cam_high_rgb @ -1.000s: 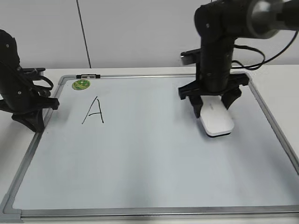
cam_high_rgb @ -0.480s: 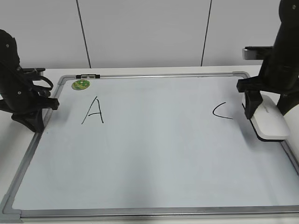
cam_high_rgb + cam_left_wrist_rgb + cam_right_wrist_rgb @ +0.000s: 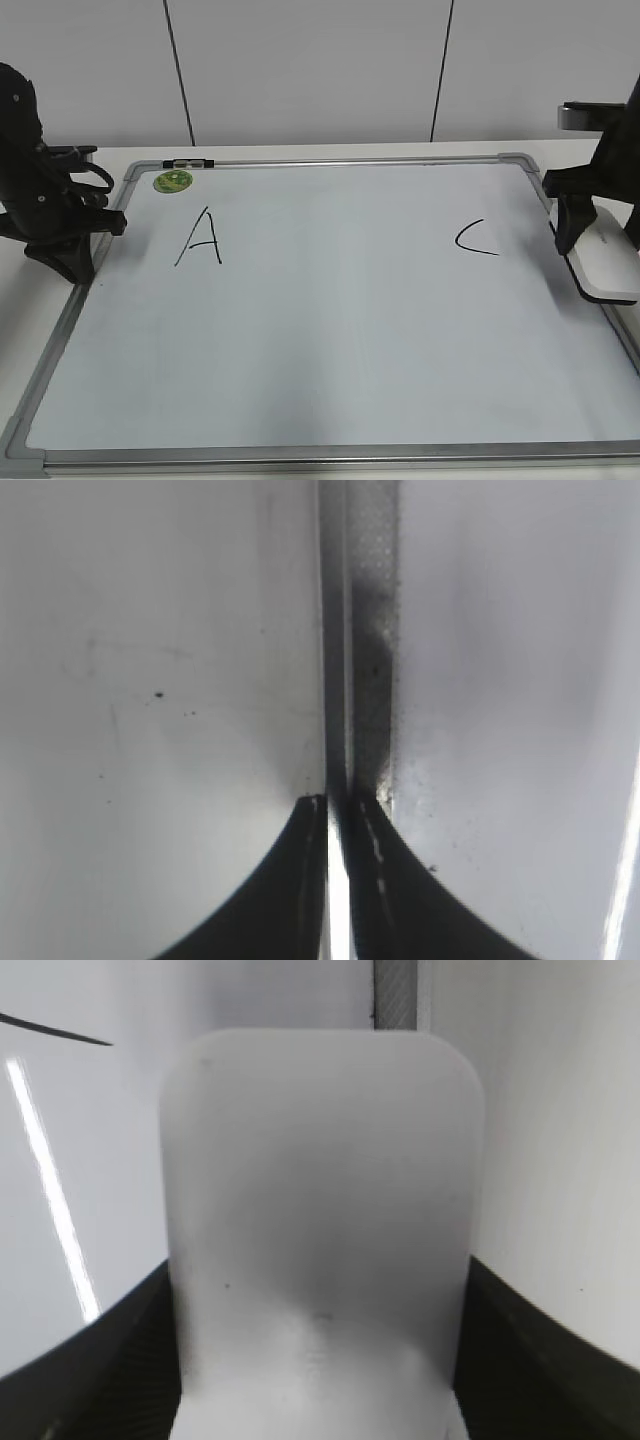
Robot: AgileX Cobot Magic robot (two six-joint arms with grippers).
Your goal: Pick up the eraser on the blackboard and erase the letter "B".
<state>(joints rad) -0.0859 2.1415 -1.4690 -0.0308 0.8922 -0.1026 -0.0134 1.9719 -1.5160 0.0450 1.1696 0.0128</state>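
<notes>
The blackboard [image 3: 330, 330] is a white board in a silver frame, lying flat. It bears a black "A" [image 3: 203, 238] at the left and a black "C" [image 3: 474, 238] at the right. No letter "B" shows between them. My right gripper [image 3: 598, 240] is shut on the white eraser [image 3: 607, 262] at the board's right frame edge. The eraser fills the right wrist view [image 3: 318, 1220] between the jaws. My left gripper [image 3: 70, 262] rests at the board's left frame, shut and empty, as the left wrist view [image 3: 340, 805] shows.
A small round green magnet [image 3: 173, 181] sits at the board's top left corner, by a black clip [image 3: 189, 161] on the frame. A white table [image 3: 590, 165] surrounds the board, with a pale wall behind.
My right gripper has carried the eraser rightward from the board's middle right to the right frame edge. This uncovered the "C". The left arm has not moved.
</notes>
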